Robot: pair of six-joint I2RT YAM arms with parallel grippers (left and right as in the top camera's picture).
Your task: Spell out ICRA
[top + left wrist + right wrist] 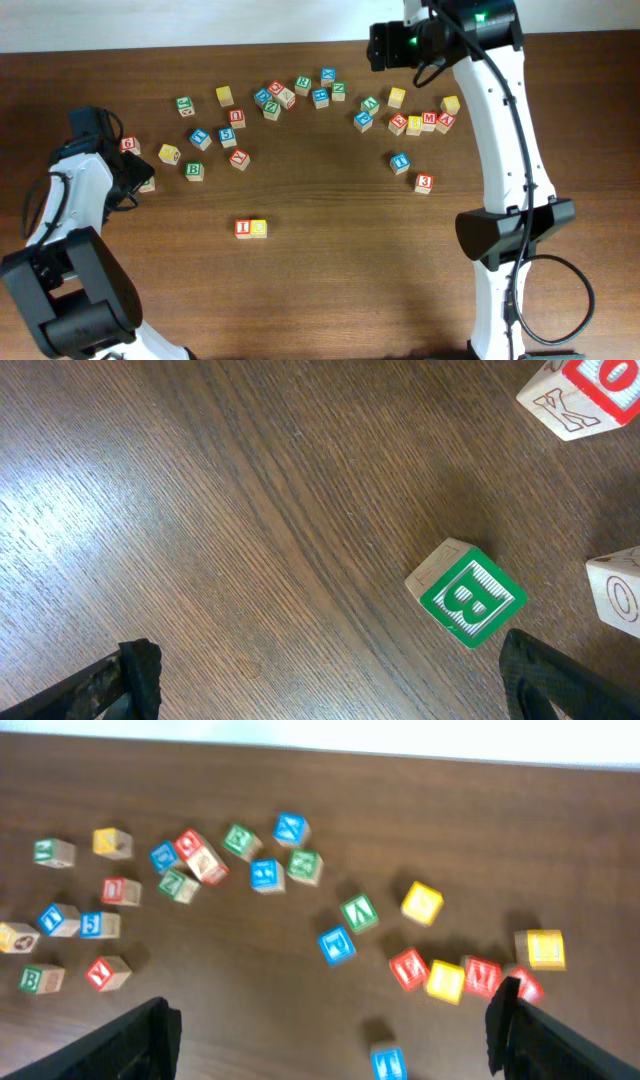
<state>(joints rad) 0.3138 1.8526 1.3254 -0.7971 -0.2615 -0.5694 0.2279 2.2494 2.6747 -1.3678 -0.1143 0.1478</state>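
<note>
Desk (330, 280): dark wood grain, lettered blocks scattered across the far half.

Word row: only two blocks are set apart from the scatter, near the front centre. A red I block (243, 228) sits with a yellow block (259, 228) touching its right side. The yellow block's letter is too small to read.

Left hand (330, 695): fingers spread wide, nothing between them, low over bare desk at the left edge of the scatter. A green B block (467, 600) lies just inside the right-side finger in the wrist view, turned diagonal, not touched. Two more blocks are cut off at that view's edge: one showing a K on its side (570, 400), one showing an O (615, 600).

Right hand (330, 1040): fingers also wide apart and empty, held high over the far right of the desk. A red-and-yellow cluster (460, 975) lies beneath it, and blue and green blocks sit further left.
</note>
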